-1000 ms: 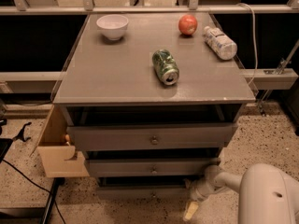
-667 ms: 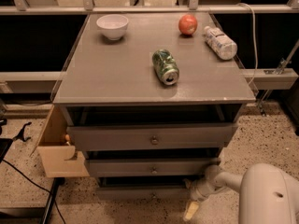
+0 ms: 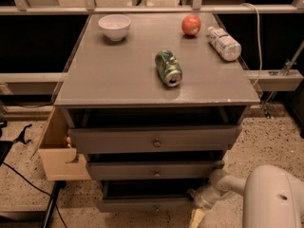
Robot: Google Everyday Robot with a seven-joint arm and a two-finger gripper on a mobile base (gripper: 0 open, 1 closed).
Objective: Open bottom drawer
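Note:
The bottom drawer [image 3: 142, 204] is the lowest and thinnest grey front of the cabinet, with a small round knob [image 3: 156, 207] at its centre. A dark gap shows above this front. My gripper [image 3: 196, 214] is low at the right end of the bottom drawer front, close to the floor, to the right of the knob and apart from it. Its white arm [image 3: 228, 184] comes in from the lower right. The mid-sized drawer [image 3: 154, 170] and the tallest drawer [image 3: 154, 140] sit above.
On the cabinet top [image 3: 118, 75] are a white bowl [image 3: 114, 26], a red apple [image 3: 191, 24], a lying plastic bottle [image 3: 223, 42] and a lying green can [image 3: 168, 68]. A wooden box [image 3: 59, 156] hangs at the cabinet's left side. Black cables [image 3: 23, 175] lie on the floor at left.

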